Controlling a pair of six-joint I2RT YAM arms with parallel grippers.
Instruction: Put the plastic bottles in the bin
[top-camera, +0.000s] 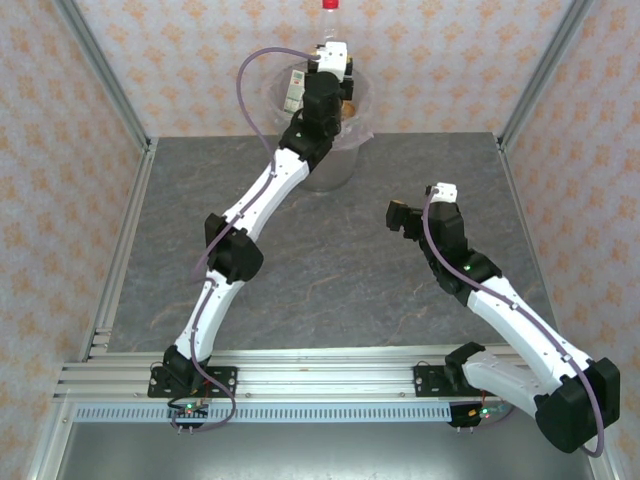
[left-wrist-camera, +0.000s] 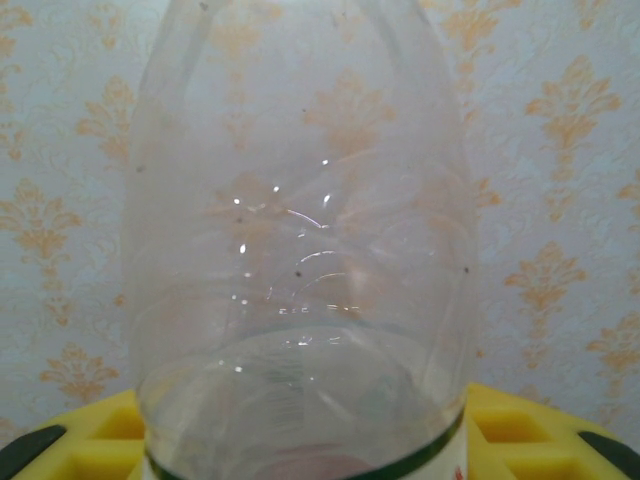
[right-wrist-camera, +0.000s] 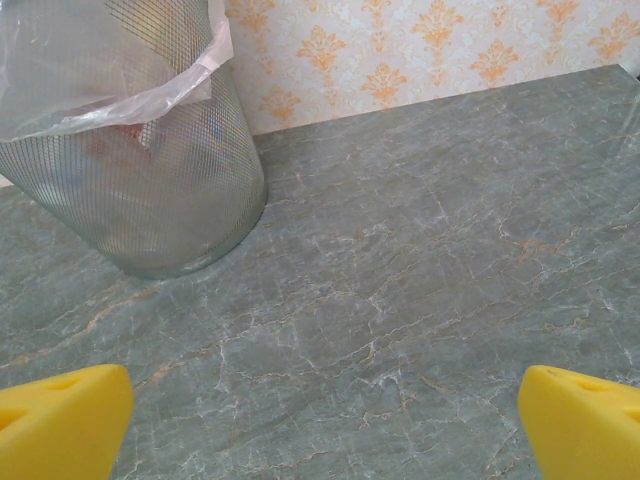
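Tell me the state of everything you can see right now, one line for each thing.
left gripper: shut on the clear bottle, above the bin
clear bottle: held, not yet released
bin: upright, lined with a bag
green-labelled bottle: inside the bin
right gripper: open, empty, over the table

A red-capped clear bottle (left-wrist-camera: 300, 250) hangs above the bag-lined mesh bin (right-wrist-camera: 150, 200) at the table's (top-camera: 330, 280) far edge, where a green-white labelled bottle (top-camera: 293, 88) pokes up inside.
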